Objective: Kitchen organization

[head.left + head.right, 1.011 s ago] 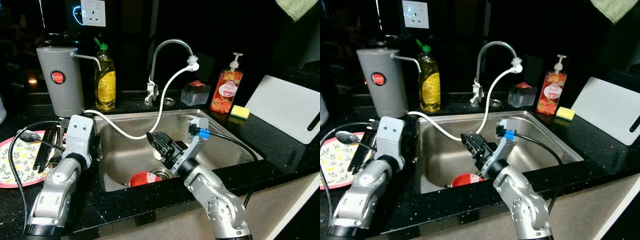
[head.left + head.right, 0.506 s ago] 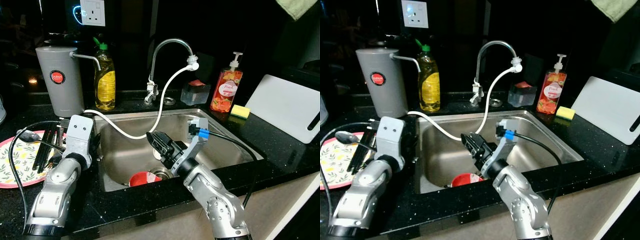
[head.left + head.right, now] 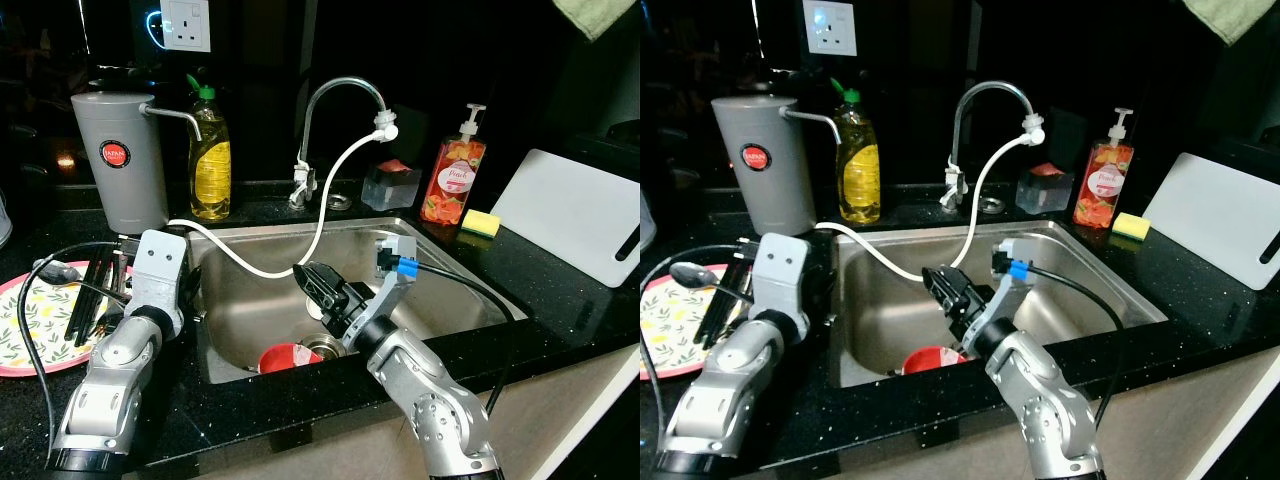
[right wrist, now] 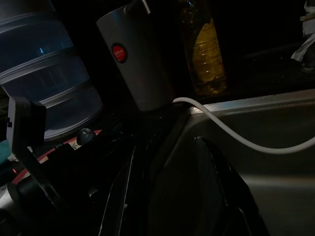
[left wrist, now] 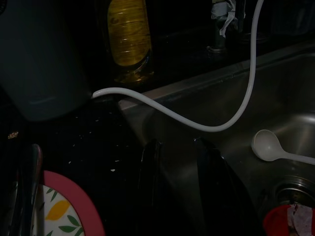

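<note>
Nothing has visibly moved since 1 second ago. The right gripper (image 3: 318, 288) hangs over the steel sink (image 3: 450, 275), fingers apart, above the round red bowl (image 3: 283, 357). The left gripper (image 5: 178, 162) hovers at the glossy counter edge, fingers parted, beside the patterned plate (image 3: 30, 330).

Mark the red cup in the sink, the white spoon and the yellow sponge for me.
red cup (image 3: 288, 357), left eye view, on its rim.
white spoon (image 5: 266, 145), left wrist view, on its bowl.
yellow sponge (image 3: 481, 223), left eye view, on its top face.
</note>
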You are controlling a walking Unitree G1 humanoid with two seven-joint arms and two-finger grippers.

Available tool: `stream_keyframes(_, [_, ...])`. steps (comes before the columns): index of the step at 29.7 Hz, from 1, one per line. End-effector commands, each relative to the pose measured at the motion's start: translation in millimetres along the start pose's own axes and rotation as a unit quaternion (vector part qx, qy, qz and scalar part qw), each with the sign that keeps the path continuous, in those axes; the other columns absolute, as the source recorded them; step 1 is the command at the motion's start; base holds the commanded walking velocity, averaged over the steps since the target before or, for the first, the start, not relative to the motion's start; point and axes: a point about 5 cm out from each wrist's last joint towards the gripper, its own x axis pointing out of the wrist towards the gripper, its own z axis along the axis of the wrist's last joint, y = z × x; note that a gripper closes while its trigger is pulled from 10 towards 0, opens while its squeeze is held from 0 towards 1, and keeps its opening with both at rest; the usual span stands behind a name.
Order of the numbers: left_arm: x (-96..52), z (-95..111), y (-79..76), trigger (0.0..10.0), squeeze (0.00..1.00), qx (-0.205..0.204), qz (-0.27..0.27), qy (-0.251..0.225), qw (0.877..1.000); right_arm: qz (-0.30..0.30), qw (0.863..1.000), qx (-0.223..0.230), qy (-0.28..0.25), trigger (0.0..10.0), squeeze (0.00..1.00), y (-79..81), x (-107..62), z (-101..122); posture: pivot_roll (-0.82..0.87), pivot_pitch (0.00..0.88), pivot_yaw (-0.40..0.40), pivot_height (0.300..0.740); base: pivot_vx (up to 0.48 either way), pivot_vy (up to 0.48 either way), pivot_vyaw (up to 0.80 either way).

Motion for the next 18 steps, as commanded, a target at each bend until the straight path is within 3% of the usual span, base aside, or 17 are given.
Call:
stream_keyframes(1, [0.6, 0.1, -3.1, 10.0, 0.00, 0.001, -0.004, 0.001, 1.000, -0.007, 1.000, -0.004, -0.004, 10.0, 0.00, -3.3, -1.3, 1.4, 0.01, 0.000, -0.105, 0.740, 0.000, 0.000, 0.00])
stream_keyframes(18, [-0.6, 0.6, -1.8, 10.0, 0.00, 0.003, 0.004, -0.003, 1.000, 0.001, 1.000, -0.006, 0.001, 10.0, 0.00, -2.4, 1.6, 1.3, 0.01, 0.000, -0.120, 0.740, 0.000, 0.000, 0.00])
